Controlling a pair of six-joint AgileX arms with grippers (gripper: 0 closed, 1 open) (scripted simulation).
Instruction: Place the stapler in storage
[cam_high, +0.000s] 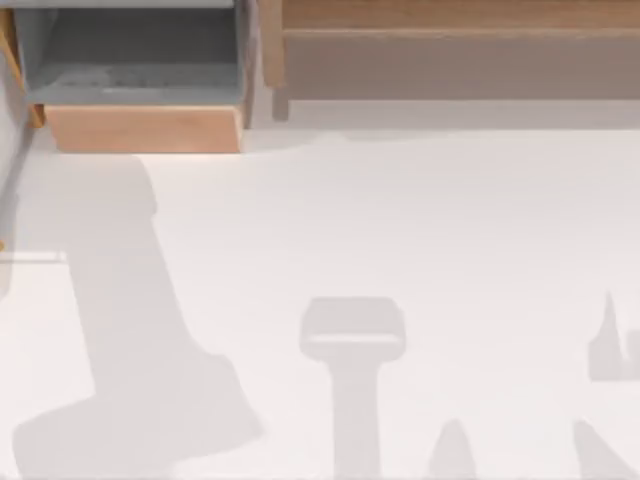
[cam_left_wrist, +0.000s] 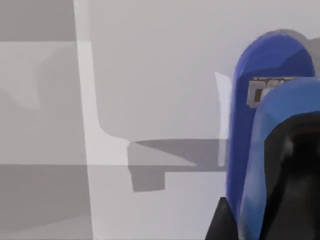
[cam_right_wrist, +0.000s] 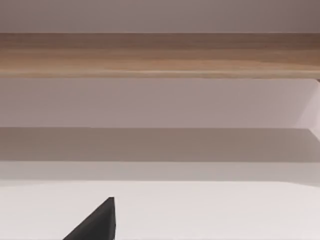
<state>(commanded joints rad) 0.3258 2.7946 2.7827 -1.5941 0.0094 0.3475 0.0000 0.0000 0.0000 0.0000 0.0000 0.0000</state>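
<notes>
One stapler (cam_left_wrist: 260, 125), bright blue, stands close against your left wrist camera, and a black finger (cam_left_wrist: 295, 185) of your left gripper lies across its lower part, touching it, so it looks held, though you cannot tell how the jaws stand. From above you see the white table (cam_high: 400, 230) crossed by arm shadows, an open wooden drawer (cam_high: 140, 90) at the far left and a long wooden cabinet (cam_high: 450, 40) along the far edge. Your right wrist view faces that cabinet's wooden rail, with one black fingertip (cam_right_wrist: 97, 222) low in it, and you cannot tell how far those fingers are parted.
</notes>
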